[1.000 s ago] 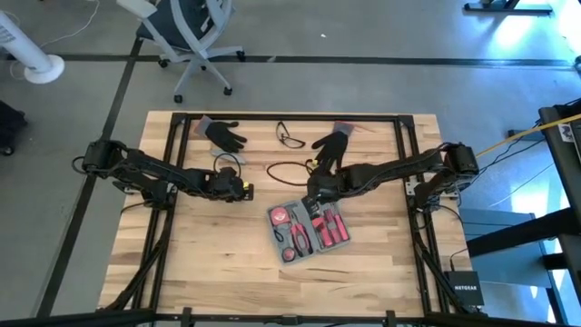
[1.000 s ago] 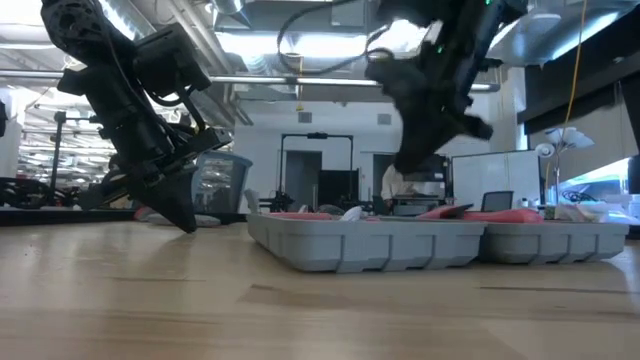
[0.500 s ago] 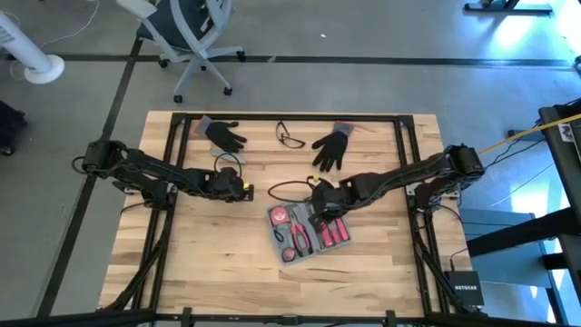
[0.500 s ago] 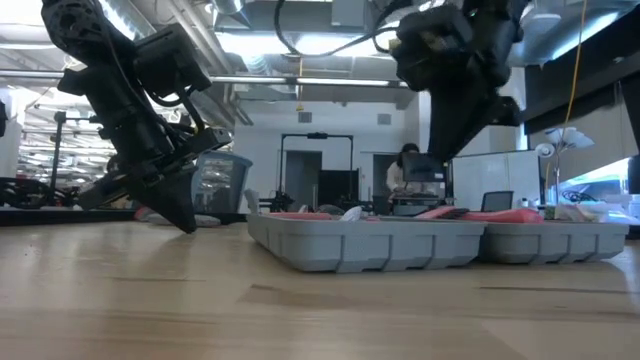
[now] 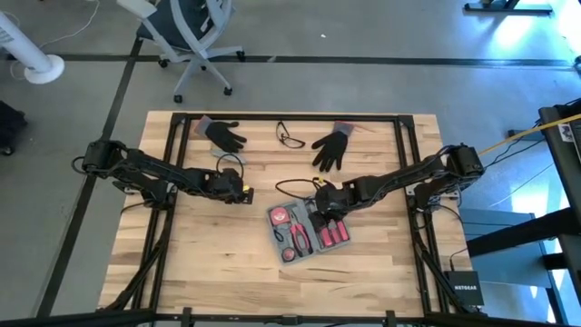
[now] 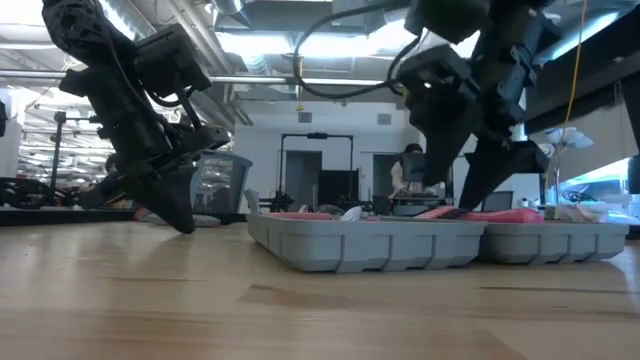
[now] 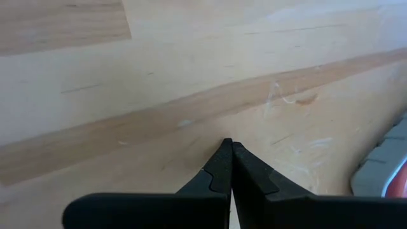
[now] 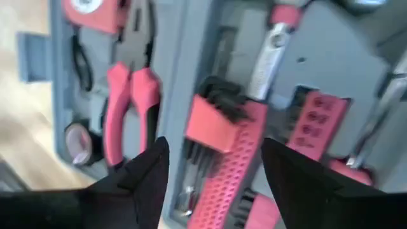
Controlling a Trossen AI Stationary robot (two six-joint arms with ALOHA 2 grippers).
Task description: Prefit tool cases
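Note:
The tool case (image 5: 307, 227) lies open on the wooden table, a grey tray (image 6: 430, 245) holding pink-handled pliers (image 8: 130, 95), a pink bit holder (image 8: 222, 146) and a tape measure (image 8: 95, 9). My right gripper (image 5: 320, 211) hangs open just above the case's far half, fingers pointing down at the bit holder (image 8: 216, 184), touching nothing that shows. My left gripper (image 5: 243, 193) is shut, its tips (image 7: 227, 147) low over bare wood left of the case, whose corner (image 7: 381, 172) shows at the edge of the left wrist view.
Two black gloves (image 5: 225, 134) (image 5: 331, 147) and a pair of glasses (image 5: 290, 138) lie along the far edge. A dark cable (image 5: 289, 186) loops just beyond the case. There is bare wood near the front edge and at both sides of the case.
My right gripper has moved from beside the far glove toward the near edge, come down over the case's far half, tipped steeper, and opened its fingers. The case has stayed where it was.

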